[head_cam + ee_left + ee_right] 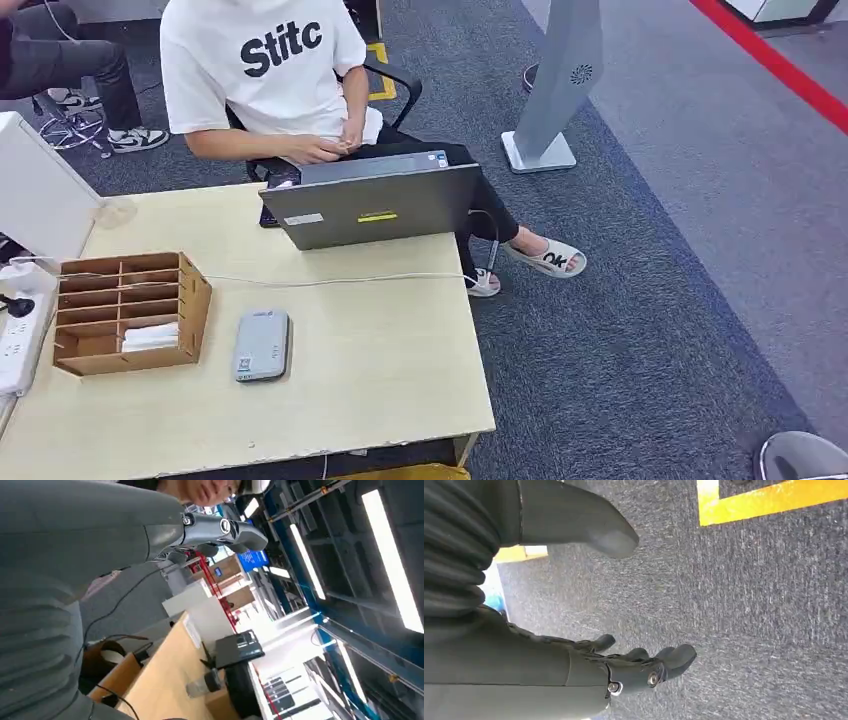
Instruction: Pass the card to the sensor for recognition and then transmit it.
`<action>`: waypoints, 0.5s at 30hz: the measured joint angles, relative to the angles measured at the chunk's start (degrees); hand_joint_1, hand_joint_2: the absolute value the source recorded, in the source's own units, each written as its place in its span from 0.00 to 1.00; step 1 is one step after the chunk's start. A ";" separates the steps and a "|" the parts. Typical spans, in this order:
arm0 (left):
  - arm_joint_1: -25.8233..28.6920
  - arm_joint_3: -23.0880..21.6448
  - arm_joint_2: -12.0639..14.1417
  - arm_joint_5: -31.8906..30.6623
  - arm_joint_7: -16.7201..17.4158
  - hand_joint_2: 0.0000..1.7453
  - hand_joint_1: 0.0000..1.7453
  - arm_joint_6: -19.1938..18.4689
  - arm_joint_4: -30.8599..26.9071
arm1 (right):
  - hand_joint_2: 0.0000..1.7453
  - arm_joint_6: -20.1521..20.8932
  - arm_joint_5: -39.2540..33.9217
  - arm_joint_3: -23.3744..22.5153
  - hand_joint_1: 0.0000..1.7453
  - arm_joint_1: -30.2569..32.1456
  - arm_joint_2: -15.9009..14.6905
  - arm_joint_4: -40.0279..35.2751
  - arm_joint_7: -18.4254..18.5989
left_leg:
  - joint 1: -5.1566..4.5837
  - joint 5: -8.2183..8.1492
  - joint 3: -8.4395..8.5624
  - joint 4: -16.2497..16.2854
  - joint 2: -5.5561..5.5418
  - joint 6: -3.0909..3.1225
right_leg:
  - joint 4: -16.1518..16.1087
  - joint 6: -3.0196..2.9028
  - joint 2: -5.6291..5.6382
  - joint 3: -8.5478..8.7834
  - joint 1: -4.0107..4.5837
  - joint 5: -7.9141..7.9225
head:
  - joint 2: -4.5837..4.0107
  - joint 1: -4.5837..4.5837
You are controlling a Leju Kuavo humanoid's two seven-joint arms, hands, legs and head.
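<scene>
A stack of white cards (150,337) lies in a lower slot of the wooden sorting box (196,296) at the table's left. Just right of the box, the flat grey sensor (262,345) rests on the tabletop. My left hand (215,530) is raised beside the table with its fingers stretched out and nothing in them. My right hand (574,665) hangs over the grey carpet. Its thumb (594,525) is spread wide from its fingers (659,662), and it holds nothing.
A person in a white shirt (265,70) sits behind an open laptop (370,205) at the table's far edge. A thin cable (330,280) crosses the table (380,390). A power strip (18,345) and a white panel (40,200) stand at the left. A grey floor stand (560,90) is at the right.
</scene>
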 joint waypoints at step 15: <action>-12.80 33.17 1.11 -18.73 48.05 1.00 0.00 8.45 60.96 | 1.00 -1.73 5.49 -0.48 0.00 -0.29 0.46 0.02 2.78 | -0.10 -0.14 0.09 0.05 -0.03 0.29 | -0.21 0.29 -0.04 0.12 -0.09 -0.06 | 0.00 0.07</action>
